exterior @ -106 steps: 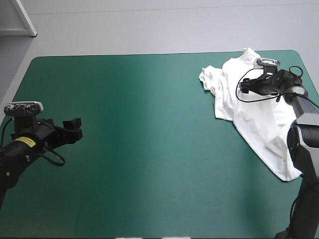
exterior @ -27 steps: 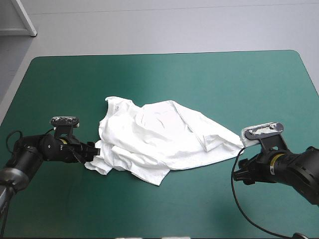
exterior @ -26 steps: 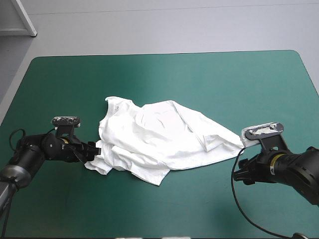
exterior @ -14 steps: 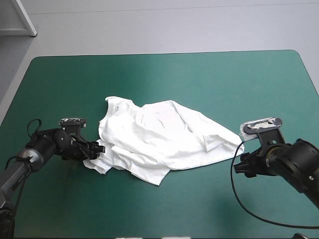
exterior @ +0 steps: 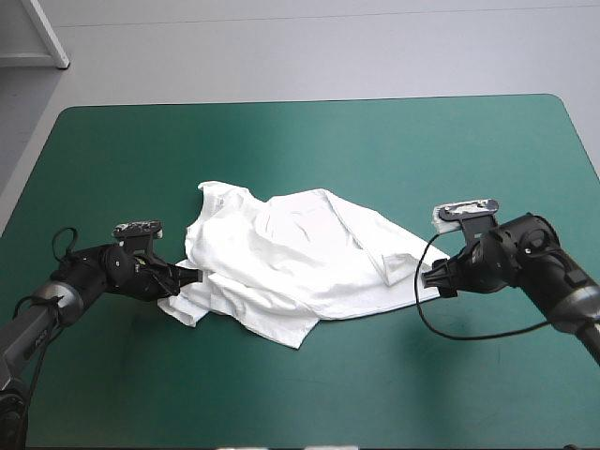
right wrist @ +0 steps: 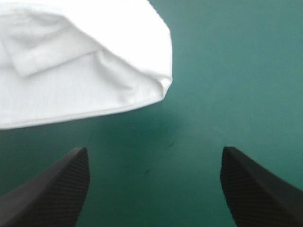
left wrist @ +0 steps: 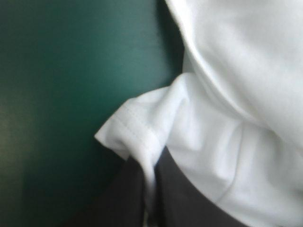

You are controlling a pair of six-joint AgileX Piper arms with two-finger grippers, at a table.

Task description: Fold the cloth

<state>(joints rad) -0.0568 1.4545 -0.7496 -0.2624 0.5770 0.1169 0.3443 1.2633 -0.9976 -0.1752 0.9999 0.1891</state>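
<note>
The left gripper (left wrist: 150,175) is seen all but closed, a hemmed edge of the white T-shirt (exterior: 300,258) pinched between its black fingers (left wrist: 127,196). The right gripper (right wrist: 154,151) is held spread wide over the teal-green cover (exterior: 375,150), with the garment's rounded corner just ahead and untouched. The crumpled T-shirt is spread near the table's middle, between both grippers.
</note>
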